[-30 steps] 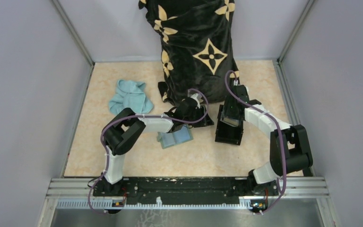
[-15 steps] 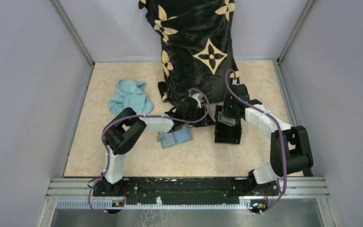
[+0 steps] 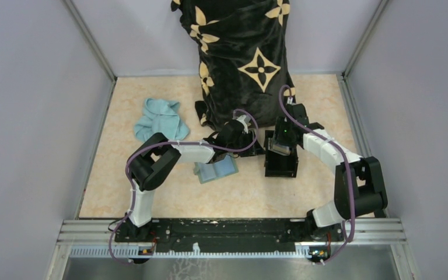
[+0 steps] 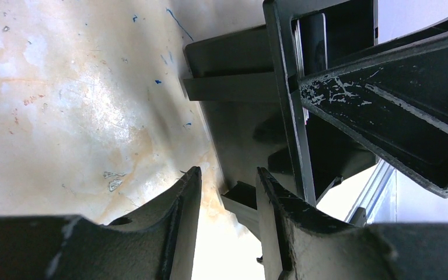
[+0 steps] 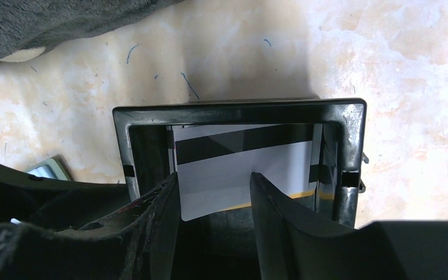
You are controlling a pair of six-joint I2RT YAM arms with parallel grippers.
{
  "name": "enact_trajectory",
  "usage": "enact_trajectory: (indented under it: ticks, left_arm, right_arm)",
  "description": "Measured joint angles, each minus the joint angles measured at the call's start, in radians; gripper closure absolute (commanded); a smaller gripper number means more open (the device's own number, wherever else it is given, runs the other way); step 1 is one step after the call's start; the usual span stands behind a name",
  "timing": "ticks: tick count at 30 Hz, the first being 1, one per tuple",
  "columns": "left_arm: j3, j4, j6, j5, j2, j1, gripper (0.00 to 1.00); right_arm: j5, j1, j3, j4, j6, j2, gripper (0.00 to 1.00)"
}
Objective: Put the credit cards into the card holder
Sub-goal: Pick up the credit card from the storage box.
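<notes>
Inside the black box (image 5: pixel 239 108), the right gripper (image 5: pixel 214 179) has held its height and narrowed. Its jaws are part-spread before a pale credit card (image 5: pixel 233 166), not pinching it. The left gripper (image 4: pixel 228 175) stands part-spread and empty. We judge pickup imminent; the card holder (image 3: pixel 217 170) lies open under the left arm.

Top external: high, behind arm bases (image 3: pixel 135 221), facing down and forward, far enough for whole tabletop (image 3: pixel 239 198); black box (image 3: pixel 281 162) right of centre. Left wrist: low, tight, peering past left gripper (image 4: pixel 227 175) at black box's side. Right wrist: close above black box, looking past right gripper (image 5: pixel 214 178) into its opening. Black box shared by all three.
</notes>
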Motion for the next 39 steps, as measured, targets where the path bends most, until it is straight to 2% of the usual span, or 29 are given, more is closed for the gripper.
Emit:
enact_trajectory:
  ticks: [11,21,26,28,39]
  left_arm:
    - [0.0,0.0,0.0,0.0,0.0,0.0,0.54]
    - [0.0,0.007,0.0,0.001,0.0,0.0,0.54]
    - [-0.011,0.007,0.001,-0.001,-0.006,0.0,0.51]
    - [-0.021,0.005,0.003,-0.008,-0.016,0.0,0.5]
    - [-0.096,-0.033,0.047,-0.087,-0.161,0.001,0.47]
  right_arm:
    - [0.011,0.0,0.0,-0.018,0.0,-0.035,0.66]
    - [0.097,0.0,0.021,-0.08,-0.029,-0.075,0.78]
    - [0.164,0.0,0.046,-0.124,-0.055,-0.103,0.95]
    - [0.188,0.0,0.05,-0.134,-0.065,-0.109,0.98]
    - [0.306,0.027,0.075,-0.221,-0.1,-0.172,1.0]
